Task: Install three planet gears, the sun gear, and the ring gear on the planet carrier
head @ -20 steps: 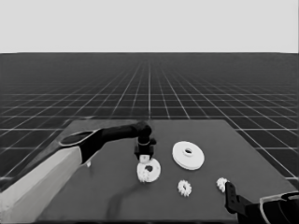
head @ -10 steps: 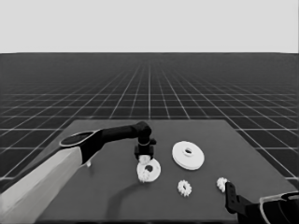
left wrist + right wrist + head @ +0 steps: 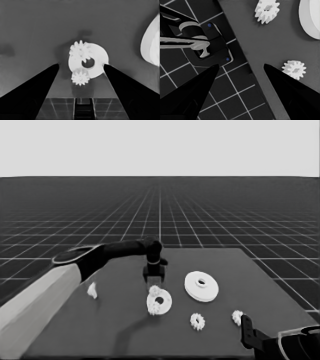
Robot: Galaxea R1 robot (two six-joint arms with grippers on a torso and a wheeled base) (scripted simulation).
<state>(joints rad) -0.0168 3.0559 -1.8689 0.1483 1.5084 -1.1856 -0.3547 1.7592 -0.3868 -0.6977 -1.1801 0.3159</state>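
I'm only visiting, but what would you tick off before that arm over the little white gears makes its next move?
1. Left gripper over the smaller round part, fingers open and empty: ok.
2. Two gears on that part: ok; fully seated: cannot tell.
3. Two loose gears on the table, apart from the rest: ok.
4. Larger round part beside it, not touching: ok.
5. Right gripper waiting at the table's near right corner, open: ok.

left pincer [image 3: 154, 281] splayed, right pincer [image 3: 240, 75] seemingly parked

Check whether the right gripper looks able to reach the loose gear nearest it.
Probably yes: the right gripper waits at the table's corner, fingers open, and the gear lies beside it on bare table with nothing between.
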